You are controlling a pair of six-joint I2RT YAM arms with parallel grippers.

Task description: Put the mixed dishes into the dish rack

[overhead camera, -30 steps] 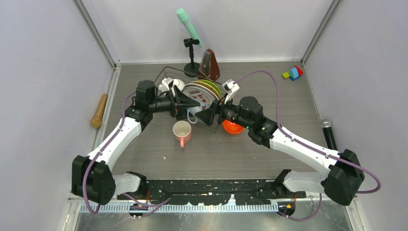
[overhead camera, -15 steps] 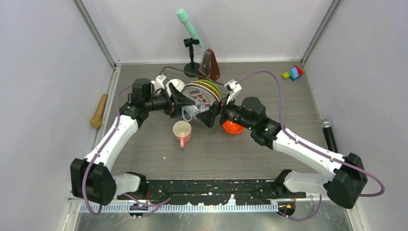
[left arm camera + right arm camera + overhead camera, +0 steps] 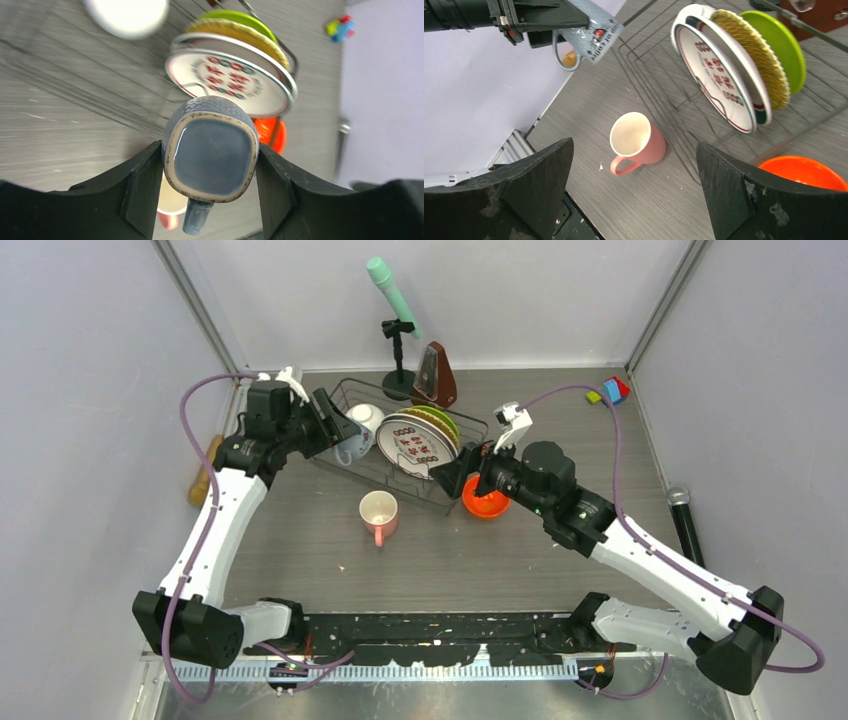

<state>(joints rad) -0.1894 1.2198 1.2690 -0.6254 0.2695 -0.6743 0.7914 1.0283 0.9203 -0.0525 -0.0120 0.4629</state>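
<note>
My left gripper (image 3: 338,432) is shut on the small grey-blue mug (image 3: 210,150), holding it by its sides above the left end of the dish rack (image 3: 352,468). In the rack stand the white teal-rimmed plate (image 3: 410,443), the tan plate (image 3: 754,60) and the lime-green plate (image 3: 780,45), with the white bowl (image 3: 366,418) beside them. The pink mug (image 3: 378,514) stands upright on the table in front of the rack. The orange-red bowl (image 3: 485,503) sits by the rack's right end. My right gripper (image 3: 452,476) is open and empty near that bowl.
A brown metronome (image 3: 436,380) and a teal microphone on a stand (image 3: 394,300) are behind the rack. A wooden handle (image 3: 207,470) lies at the left wall, a black microphone (image 3: 682,516) at the right, and coloured blocks (image 3: 609,392) in the far right corner.
The two grippers have moved apart from above the rack. The left arm swung back to the left with the grey-blue mug, and the right gripper opened wide and drew back to the right.
</note>
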